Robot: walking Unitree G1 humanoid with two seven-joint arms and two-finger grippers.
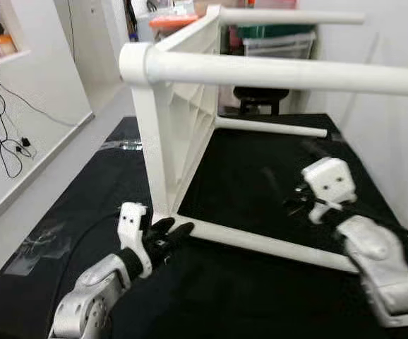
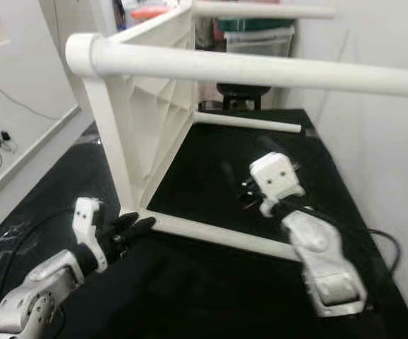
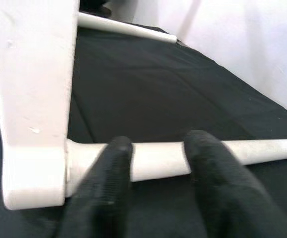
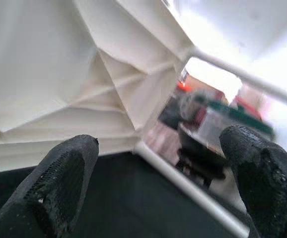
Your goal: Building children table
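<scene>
A white children's table lies on its side on the black cloth (image 1: 246, 169), its ribbed tabletop (image 1: 179, 106) standing upright and its round legs pointing right. One near leg (image 1: 282, 70) juts out high up; the lower near leg (image 1: 260, 244) rests on the cloth. My left gripper (image 1: 172, 233) is open at the table's lower near corner, its fingertips (image 3: 108, 173) right in front of that lower leg (image 3: 158, 158). My right gripper (image 1: 292, 166) hovers open between the legs, pointing at the tabletop's underside (image 4: 84, 74) with nothing held.
A far lower leg (image 1: 271, 127) lies along the cloth's back. Behind it stand a black stool (image 1: 260, 99) and stacked storage boxes (image 1: 274, 42). A white wall with loose black cables (image 1: 6, 141) runs along the left; another white wall closes the right.
</scene>
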